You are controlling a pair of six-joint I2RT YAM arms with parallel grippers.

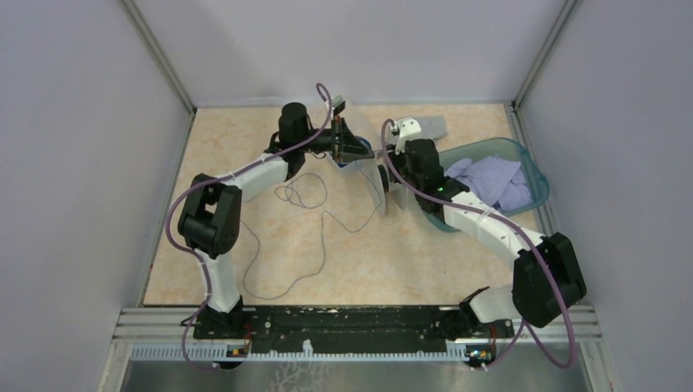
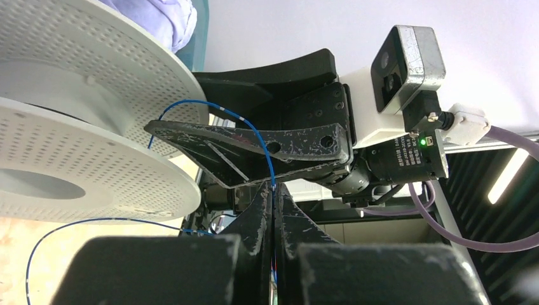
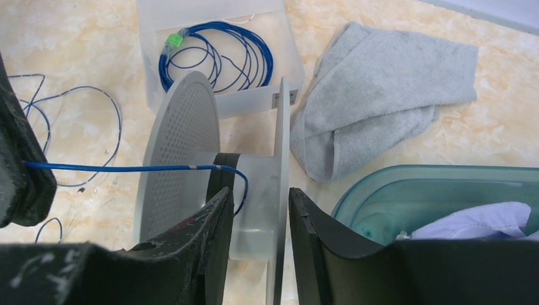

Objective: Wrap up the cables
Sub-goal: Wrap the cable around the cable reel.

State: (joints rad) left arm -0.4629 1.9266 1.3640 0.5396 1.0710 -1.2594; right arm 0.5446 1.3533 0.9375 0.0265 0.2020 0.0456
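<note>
The cable (image 1: 304, 193) is a very thin dark wire lying in loose loops on the tabletop left of centre. In the wrist views the same cable (image 2: 254, 130) looks blue. My left gripper (image 2: 273, 190) is shut on it, and the cable (image 3: 127, 168) runs in a slack curve from there to the hub of the pale grey spool (image 3: 181, 146). The spool (image 1: 382, 192) stands on edge at mid-table, between the two grippers. My right gripper (image 3: 257, 194) is open, its fingers either side of the spool's right flange with a gap on both sides. The left gripper (image 1: 359, 151) hovers just left of the spool.
A clear box (image 3: 289, 60) behind the spool holds a coiled bright blue wire with a green end (image 3: 216, 57). A grey cloth (image 3: 388, 95) lies to its right. A teal tub (image 1: 531, 167) with lavender fabric sits at the right wall.
</note>
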